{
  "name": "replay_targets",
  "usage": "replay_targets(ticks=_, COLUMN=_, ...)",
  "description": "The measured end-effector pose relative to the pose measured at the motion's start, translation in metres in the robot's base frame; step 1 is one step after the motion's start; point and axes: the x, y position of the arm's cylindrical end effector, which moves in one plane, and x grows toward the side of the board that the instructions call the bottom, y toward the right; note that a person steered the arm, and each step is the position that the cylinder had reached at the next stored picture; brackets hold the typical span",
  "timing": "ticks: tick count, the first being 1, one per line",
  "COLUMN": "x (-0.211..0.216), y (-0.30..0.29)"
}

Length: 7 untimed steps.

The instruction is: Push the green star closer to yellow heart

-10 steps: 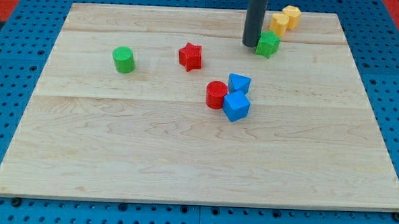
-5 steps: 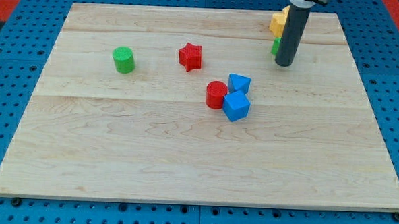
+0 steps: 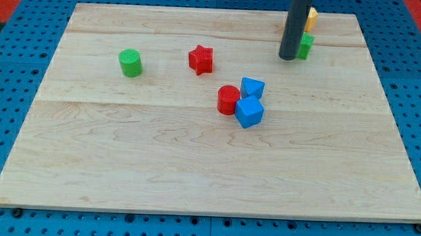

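The green star point(image 3: 306, 45) lies near the view's top right on the wooden board point(image 3: 194, 167), partly hidden by my dark rod. My tip point(image 3: 288, 58) rests on the board at the star's left side, touching or nearly touching it. Just above the star, a yellow block point(image 3: 311, 18) shows to the right of the rod. The rod covers part of it, so I cannot make out its whole shape. A thin yellow sliver point(image 3: 286, 26) shows at the rod's left edge.
A green cylinder point(image 3: 130, 62) stands at the left. A red star point(image 3: 201, 59) lies left of my tip. A red cylinder point(image 3: 228, 99), a blue block point(image 3: 252, 87) and a blue cube point(image 3: 249, 112) cluster at the middle.
The green star has shifted to the right, closer under the yellow blocks. My tip swung from its left side around below it, then back to its left.
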Motion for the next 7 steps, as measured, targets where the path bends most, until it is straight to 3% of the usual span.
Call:
replay_targets(ticks=5, x=-0.009, y=0.053)
replay_targets(ticks=7, x=-0.036, y=0.053)
